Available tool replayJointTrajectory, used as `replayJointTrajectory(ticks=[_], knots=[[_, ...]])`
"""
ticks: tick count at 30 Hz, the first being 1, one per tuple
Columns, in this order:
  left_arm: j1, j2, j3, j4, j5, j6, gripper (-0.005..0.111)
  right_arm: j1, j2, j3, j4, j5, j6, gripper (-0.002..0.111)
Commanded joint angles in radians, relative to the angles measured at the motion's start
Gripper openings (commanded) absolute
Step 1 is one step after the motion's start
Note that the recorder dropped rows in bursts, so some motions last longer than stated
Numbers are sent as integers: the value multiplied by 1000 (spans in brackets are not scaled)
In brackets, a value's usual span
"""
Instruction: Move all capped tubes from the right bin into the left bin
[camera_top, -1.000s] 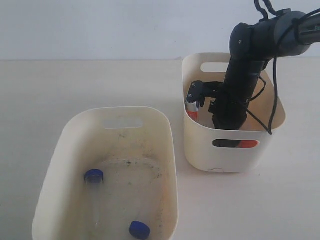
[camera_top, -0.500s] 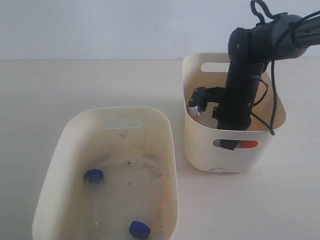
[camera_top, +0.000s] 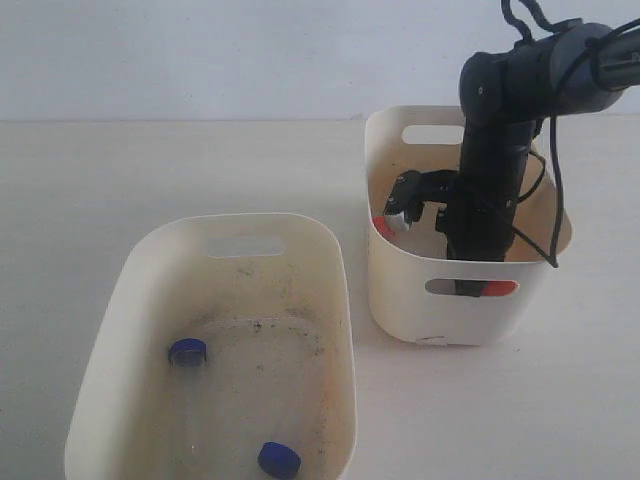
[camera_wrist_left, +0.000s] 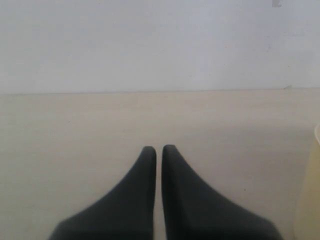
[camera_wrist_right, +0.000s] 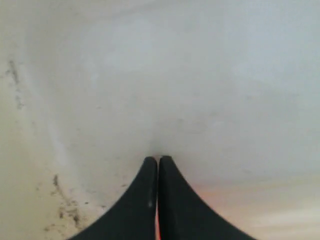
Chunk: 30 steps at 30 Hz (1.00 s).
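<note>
Right gripper (camera_wrist_right: 158, 159) is down inside the right bin (camera_top: 400, 290), fingers pressed together tip to tip with nothing seen between the tips. An orange-capped tube (camera_top: 380, 226) lies beside the arm by the bin's left wall, and an orange patch (camera_top: 497, 288) shows through the front slot. Left gripper (camera_wrist_left: 156, 148) is clenched and empty over the table (camera_wrist_left: 75, 130); the left bin (camera_top: 345, 330) holds one blue-capped tube (camera_top: 187, 351) and another blue cap (camera_top: 279, 459).
</note>
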Motion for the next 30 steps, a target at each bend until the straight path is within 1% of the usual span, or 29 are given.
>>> replayJointTrajectory(ticks=[1,4,12,21,25,30], knots=[[0,0,-4,-6,-6,-10,4,0,-66,3,-3,-74,-1,0],[0,0,-4,-6,-6,-10,4,0,-88,3,8,-104,-1,0],[0,0,-4,-6,-6,-10,4,0,-98,3,8,-120,4,0],[0,0,-4,-6,-6,-10,4,0,-155,3,8,-214,38,0],[0,0,-4,-6,-6,-10,4,0,-169,3,8,-205,77,0],[0,0,-4,-6,-6,-10,4,0,-169,3,25,-148,105,0]])
